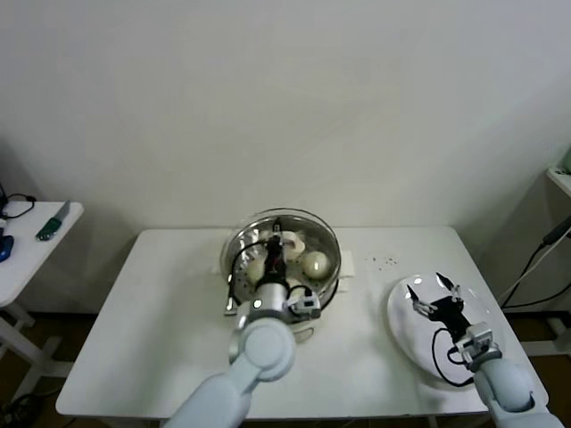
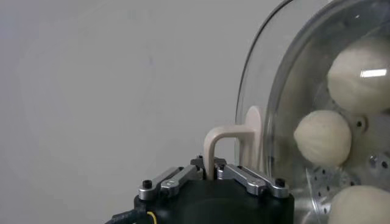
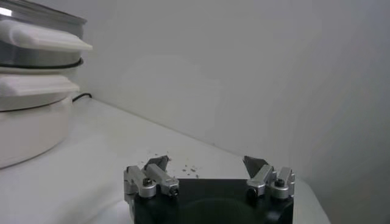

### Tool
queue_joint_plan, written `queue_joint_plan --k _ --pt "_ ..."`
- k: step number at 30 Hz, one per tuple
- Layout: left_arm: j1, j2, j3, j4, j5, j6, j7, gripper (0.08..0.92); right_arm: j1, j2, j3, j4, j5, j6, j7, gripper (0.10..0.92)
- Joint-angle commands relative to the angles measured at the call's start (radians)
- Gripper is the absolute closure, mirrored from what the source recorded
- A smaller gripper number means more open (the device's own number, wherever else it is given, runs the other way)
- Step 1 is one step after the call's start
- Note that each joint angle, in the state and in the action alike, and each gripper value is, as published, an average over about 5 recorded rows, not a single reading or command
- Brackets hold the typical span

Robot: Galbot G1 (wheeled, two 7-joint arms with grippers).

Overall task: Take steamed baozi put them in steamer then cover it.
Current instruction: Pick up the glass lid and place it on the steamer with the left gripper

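Baozi sit inside the steamer at mid-counter in the head view, pale and round under the glass lid. The left pincer hangs directly above the lid's centre, clenched on its handle, so lid and steamer line up vertically and the left arm is much the nearer. The right pincer hovers released over the white plate, well apart to the right. From the left wrist, the left pincer grips the cream loop handle, and three smooth domed baozi show through the lid against perforated steel. From the right wrist, the right pincer stands wide and holds nothing, the steamer off to one side atop its white base.
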Motion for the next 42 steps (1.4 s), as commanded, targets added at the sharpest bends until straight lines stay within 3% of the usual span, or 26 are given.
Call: queue_joint_plan --k 1,39,42 --pt "-0.040 -0.052 0.031 0.111 0.033 0.049 0.023 0.843 -0.001 0.003 0.006 -0.002 -0.004 0.003 -0.005 0.203" --pt "-0.042 -0.008 0.027 0.131 -0.079 0.049 -0.047 0.843 -0.004 0.019 0.008 -0.006 -0.028 0.010 -0.020 0.203" --pt "-0.034 0.010 0.024 0.101 -0.094 0.049 -0.045 0.807 -0.002 0.017 0.008 -0.007 -0.027 0.007 -0.021 0.203"
